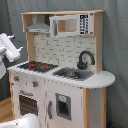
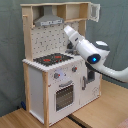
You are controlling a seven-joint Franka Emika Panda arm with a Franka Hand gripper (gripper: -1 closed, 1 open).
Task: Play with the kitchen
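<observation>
- The kitchen (image 1: 62,70), a tall white and light-wood toy set, stands in front of me on a wooden floor (image 2: 95,117), against a grey curtain (image 1: 115,45).
- In the first exterior view I see it from the front: the black stovetop with red rings (image 1: 34,65) at the first exterior view's left, the grey sink (image 1: 73,74) with its curved black faucet (image 1: 85,59) to the right, the grey hood (image 1: 39,26) above the stove, and the small white microwave cabinet (image 1: 70,24) beside the hood.
- That first exterior view shows my white hand at its left edge, near the stove side of the kitchen.
- The second exterior view looks from the stove end: the oven door (image 2: 64,95) with its knobs faces the camera, and my white arm (image 2: 87,49) reaches across over the counter, hiding the sink and faucet.
- My hand is at the upper end of the arm there, high up near the hood; it is open.
</observation>
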